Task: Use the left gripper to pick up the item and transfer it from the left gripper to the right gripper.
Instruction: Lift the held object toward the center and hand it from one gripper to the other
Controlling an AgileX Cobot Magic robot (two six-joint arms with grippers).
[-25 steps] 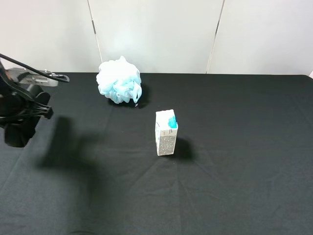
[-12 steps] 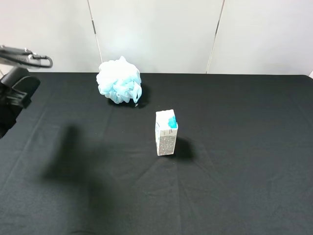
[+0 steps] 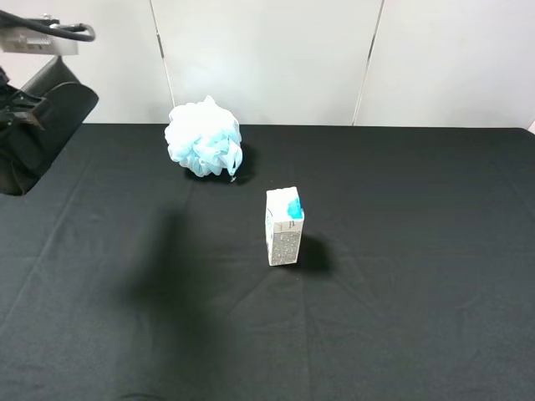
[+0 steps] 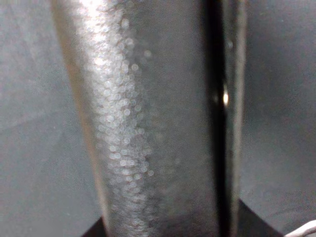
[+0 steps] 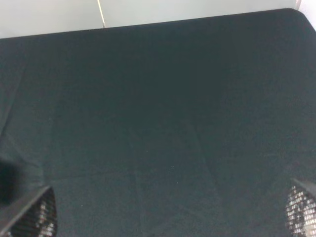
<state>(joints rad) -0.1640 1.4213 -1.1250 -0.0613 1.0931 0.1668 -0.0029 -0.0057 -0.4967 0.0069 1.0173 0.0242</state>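
The long black case (image 3: 50,121) hangs in the air at the far left of the exterior high view, tilted, high above the black table. My left gripper (image 3: 12,113) is shut on it, mostly hidden behind the case and cut off by the frame edge. Its white-silver camera box (image 3: 33,40) sits above. In the left wrist view the grained case (image 4: 148,118) fills the picture close up. My right gripper (image 5: 170,213) shows only in the right wrist view. Its mesh-patterned fingertips (image 5: 42,215) stand far apart, open and empty, over bare black cloth.
A light-blue-and-white bath puff (image 3: 204,138) lies at the back of the table. A small white-and-teal carton (image 3: 284,226) stands upright near the middle. The black cloth (image 3: 401,251) covers the table. A white wall stands behind.
My left gripper has risen with the black case, from low at the left edge to high above the table. Its shadow on the cloth has shifted right.
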